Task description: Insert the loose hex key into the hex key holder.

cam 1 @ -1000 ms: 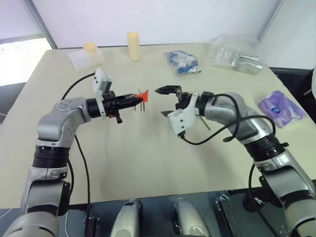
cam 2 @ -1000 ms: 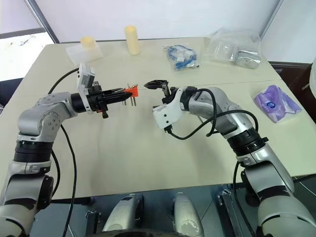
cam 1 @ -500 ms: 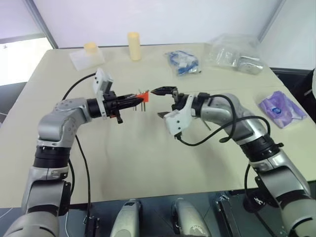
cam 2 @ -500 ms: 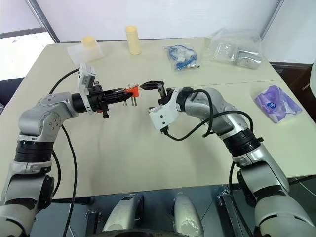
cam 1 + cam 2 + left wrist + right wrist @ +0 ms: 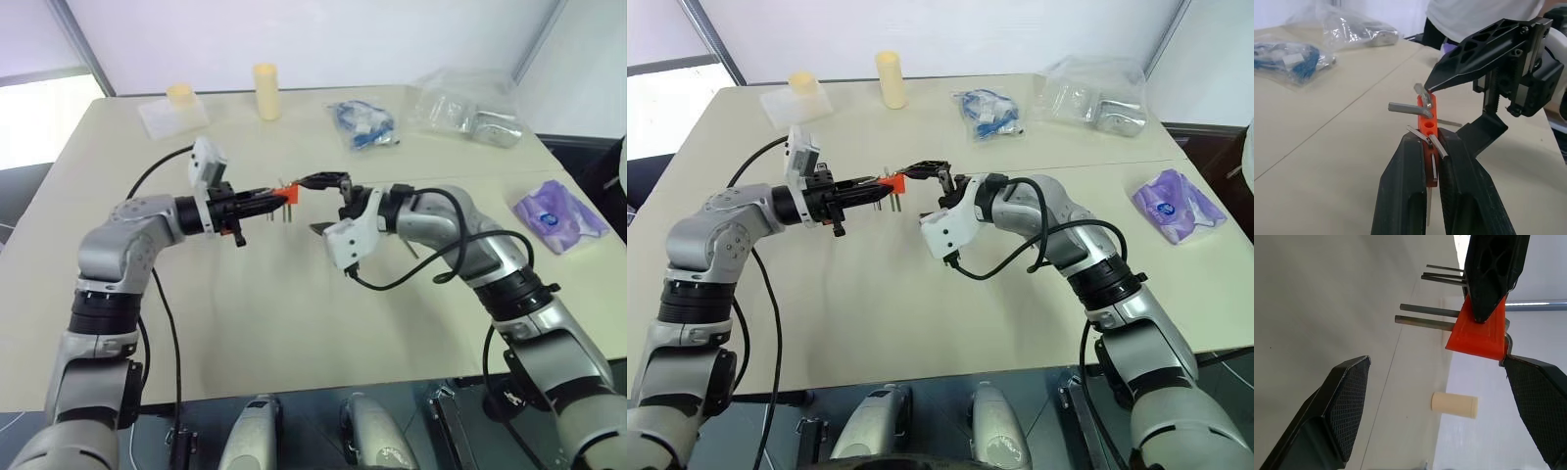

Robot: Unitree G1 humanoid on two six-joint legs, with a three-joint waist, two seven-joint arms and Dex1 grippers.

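Observation:
My left gripper [image 5: 274, 196] is shut on the red-orange hex key holder [image 5: 287, 193], which it holds level above the table with metal keys standing through it, their long ends pointing down. The holder [image 5: 1429, 120] pokes out past the closed fingers. My right gripper [image 5: 310, 206] is open and faces it. Its upper fingertip [image 5: 1432, 85] sits at the holder's far end, and contact cannot be judged. Its lower finger hangs below with a wide gap between. A thin grey rod, the loose hex key [image 5: 1447, 123], lies on the table beneath the right gripper.
At the table's far side stand a tall cream cylinder [image 5: 265, 91], a shorter one on a clear packet [image 5: 178, 96], a bag of blue cable [image 5: 361, 124] and a clear plastic bag [image 5: 465, 106]. A purple packet [image 5: 556, 217] lies at the right. A person in white [image 5: 1479, 14] stands beyond.
My right gripper has edged left, closing the small gap between its upper fingertip and the holder. The left gripper has kept its grip and its place.

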